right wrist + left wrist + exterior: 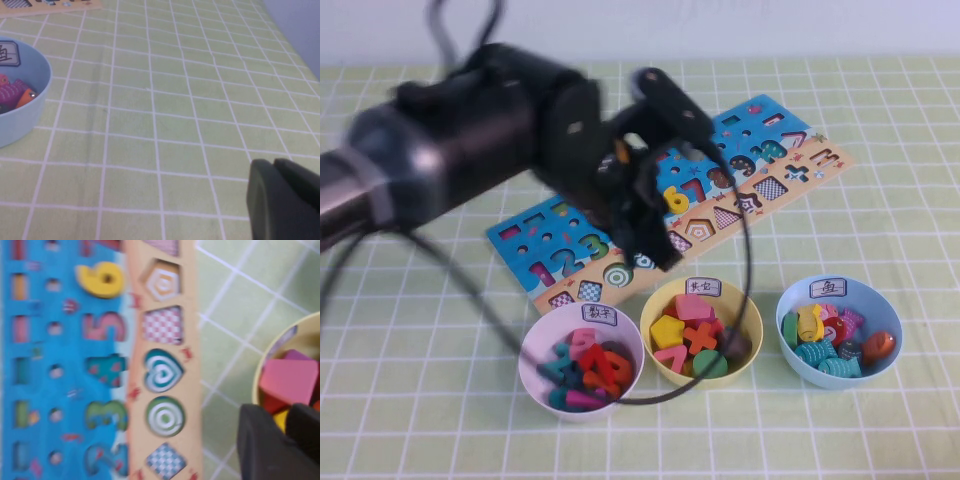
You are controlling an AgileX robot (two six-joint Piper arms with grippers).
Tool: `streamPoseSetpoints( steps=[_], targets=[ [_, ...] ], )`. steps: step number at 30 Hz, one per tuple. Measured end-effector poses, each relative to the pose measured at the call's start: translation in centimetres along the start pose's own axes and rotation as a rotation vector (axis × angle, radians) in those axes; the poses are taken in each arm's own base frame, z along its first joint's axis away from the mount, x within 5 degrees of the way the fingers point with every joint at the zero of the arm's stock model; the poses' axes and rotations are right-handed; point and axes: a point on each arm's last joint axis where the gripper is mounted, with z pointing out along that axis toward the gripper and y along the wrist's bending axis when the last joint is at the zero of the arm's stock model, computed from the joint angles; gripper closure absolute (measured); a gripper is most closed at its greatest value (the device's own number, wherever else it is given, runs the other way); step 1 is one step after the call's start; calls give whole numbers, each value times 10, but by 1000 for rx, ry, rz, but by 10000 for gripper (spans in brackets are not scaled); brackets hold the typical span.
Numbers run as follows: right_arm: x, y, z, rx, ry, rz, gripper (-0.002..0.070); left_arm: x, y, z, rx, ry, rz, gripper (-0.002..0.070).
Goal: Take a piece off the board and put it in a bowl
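The board lies slanted across the middle of the table, and its slots show in the left wrist view. The light-pink piece lies inside the yellow bowl on other pieces, and it also shows in the left wrist view. My left gripper hangs over the board's near edge at the bowl's far rim. In the left wrist view my left gripper is slightly open and holds nothing. My right gripper is shut and empty above the cloth, right of the blue bowl.
A pale lilac bowl of number pieces stands left of the yellow bowl. A light blue bowl of pieces stands to its right. The yellow number 6 sits on the board. A black cable loops over the yellow bowl.
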Motion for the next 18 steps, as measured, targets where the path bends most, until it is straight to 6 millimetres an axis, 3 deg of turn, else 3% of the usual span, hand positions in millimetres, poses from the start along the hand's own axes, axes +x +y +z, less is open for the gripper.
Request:
streamPoseSetpoints(
  steps=[3,7,18],
  targets=[
    [0,0,0,0,0,0,694,26,5,-29,-71,-114,-61,645],
    [0,0,0,0,0,0,694,63,6,-71,-154,-255,-121,671],
    [0,0,0,0,0,0,694,153,-36,-161,-251,-538,-161,677]
  ],
)
